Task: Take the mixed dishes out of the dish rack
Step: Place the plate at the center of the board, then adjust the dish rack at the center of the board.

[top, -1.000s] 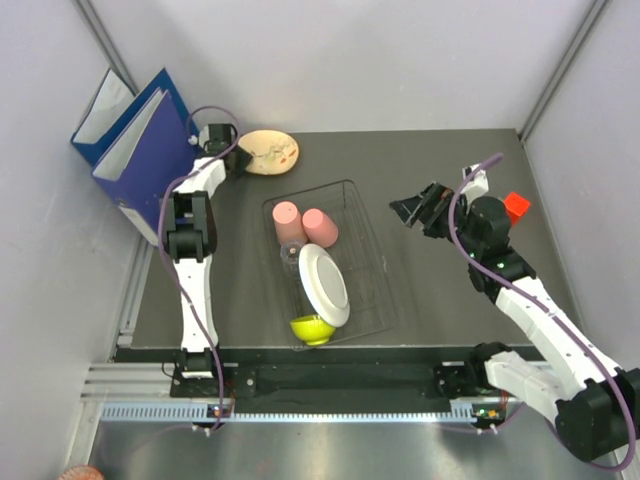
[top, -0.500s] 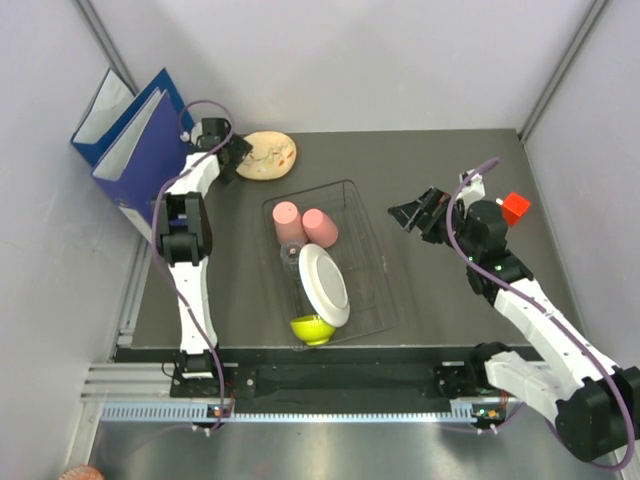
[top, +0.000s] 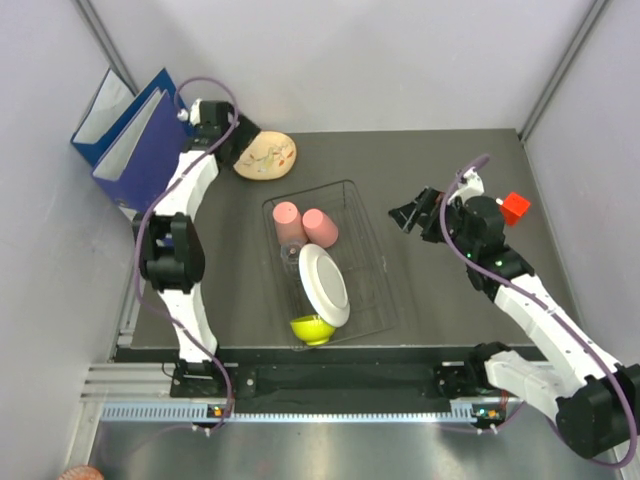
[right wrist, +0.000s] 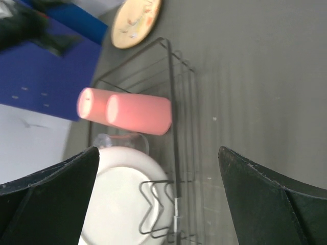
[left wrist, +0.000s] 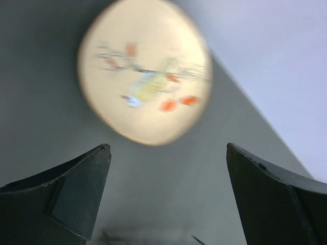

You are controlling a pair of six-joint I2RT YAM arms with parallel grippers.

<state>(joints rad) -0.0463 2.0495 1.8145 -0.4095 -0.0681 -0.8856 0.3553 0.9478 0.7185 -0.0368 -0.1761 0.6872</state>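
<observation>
**Dish rack stock: one plate out, five pieces in**

Change since last frame: the left arm has swung up toward the far-left corner. The left pincer (left wrist: 167,151) has let go of the tan patterned plate (top: 265,157), and its jaws now stand wide apart above it. The right arm has barely shifted.

- Tan patterned plate: out of the rack, lying on the dark surface (top: 450,160) beyond the rack's far-left corner, patterned face up. It sits near the blue binder (top: 140,130). The pattern is blurred in the left wrist view.
- Dish rack (top: 375,270): black wire, long axis running far to near, with the near end skewed slightly right.
- Pink cups (top: 286,218) (top: 320,227): side by side and touching at the rack's far end. Which end is the mouth cannot be told.
- Clear glass (right wrist: 120,140): just in front of the cups, faint, partly hidden by the white plate.
- White plate (top: 323,283): on edge mid-rack, tilted, its long axis along the rack. No print can be made out.
- Lime-yellow bowl (top: 313,328): at the rack's near-left corner, its top edge covered by the white plate.
- Right pincer (right wrist: 158,150): jaws wide apart, empty, hovering right of the rack.
- Red cube (top: 516,208): beside the right arm.
</observation>
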